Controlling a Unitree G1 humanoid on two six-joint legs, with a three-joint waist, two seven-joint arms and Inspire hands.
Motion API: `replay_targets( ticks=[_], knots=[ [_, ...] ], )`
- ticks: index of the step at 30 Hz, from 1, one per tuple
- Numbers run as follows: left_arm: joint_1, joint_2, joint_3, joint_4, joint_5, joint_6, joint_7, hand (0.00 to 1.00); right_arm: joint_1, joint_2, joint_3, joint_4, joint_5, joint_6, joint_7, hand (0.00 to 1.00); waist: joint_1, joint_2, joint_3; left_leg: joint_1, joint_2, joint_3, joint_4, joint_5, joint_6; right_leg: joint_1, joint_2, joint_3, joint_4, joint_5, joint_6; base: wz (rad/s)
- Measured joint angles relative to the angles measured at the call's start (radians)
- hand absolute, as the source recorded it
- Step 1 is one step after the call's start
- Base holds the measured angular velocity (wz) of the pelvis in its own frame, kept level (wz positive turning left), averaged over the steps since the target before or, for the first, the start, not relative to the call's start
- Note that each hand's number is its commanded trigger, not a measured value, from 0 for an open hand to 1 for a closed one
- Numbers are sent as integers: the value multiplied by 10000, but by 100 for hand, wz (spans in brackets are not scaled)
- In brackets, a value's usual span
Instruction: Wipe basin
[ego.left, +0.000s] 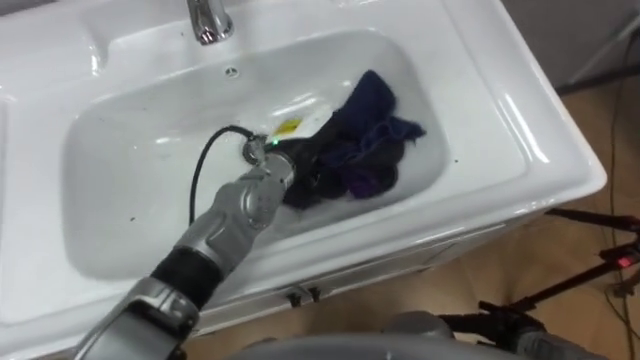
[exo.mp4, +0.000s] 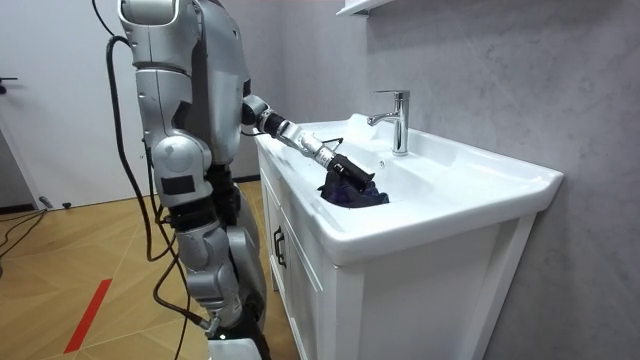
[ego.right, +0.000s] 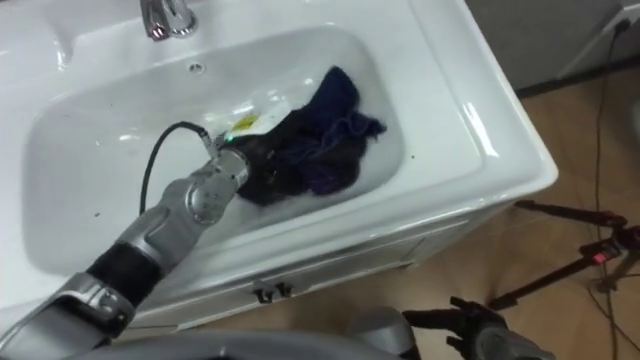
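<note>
Left hand (ego.left: 303, 168) is down in the white basin (ego.left: 120, 200), dark blue cloth (ego.left: 375, 135) bunched against and over its fingers, can't tell the grip; faucet (ego.left: 207, 20) behind, wood floor (ego.left: 550, 265) alongside.

— Where does the crumpled dark blue cloth (ego.left: 372, 140) lie?
— In the white ceramic basin (ego.left: 120, 190), right of the frame's centre and close to the bowl's right-hand wall. The robot's left hand (ego.left: 300, 175) rests on the cloth's left edge. Its arm comes in from the lower left.
— And the chrome metal tap (ego.left: 208, 20)?
— At the top edge, behind the bowl and left of the cloth. The small round overflow hole (ego.left: 231, 71) sits just below it on the back wall. The round metal drain (ego.left: 252, 150) is mid-frame, just left of the hand.
— Below the basin?
— The white panelled cabinet (exo.mp4: 300, 290) carries it. In the room view the robot stands at the cabinet's left, on the light wooden floor (exo.mp4: 80, 260). A black metal tripod (ego.left: 505, 320) is at the eye view's lower right.
</note>
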Motion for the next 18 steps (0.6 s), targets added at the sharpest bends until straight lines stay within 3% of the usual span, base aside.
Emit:
replay_targets(
  ticks=[1,3,6,10,13,18],
  knots=[
    [196,143,328,140,258,26,138,100,28,-50,-51,-13,-41,3,-9,0,22,100,-38,65,5,47,-18,5,-9,5,7,97,57,-9,-13,-18],
    [440,454,626,338,659,40,355,100,61,-88,-56,-19,-186,6,-51,0,143,159,-18,191,5,104,-65,11,-20,9,5,201,107,-75,-32,-15],
    [901,706,1283,391,1484,164,729,100,274,-94,-235,-47,-493,124,-136,0,377,120,-5,547,-17,114,-254,48,-73,289,27,258,9,-84,-39,-6],
    [1362,817,2248,371,2389,465,1055,100,728,-209,-763,-375,-1146,248,-267,0,707,184,-36,631,-8,94,-251,47,-74,397,35,252,-43,-73,-48,0],
    [1618,876,2643,374,2410,602,1381,100,880,-259,-1011,-522,-1274,406,-411,0,916,258,-92,694,-17,118,-347,59,-93,401,30,269,-65,-63,-60,-4],
    [1843,877,3119,662,2432,648,1892,100,926,-260,-1232,-478,-1460,443,-502,0,1119,259,-98,1012,-27,143,-400,73,-112,691,42,335,-153,-62,-71,-7]
  ],
)
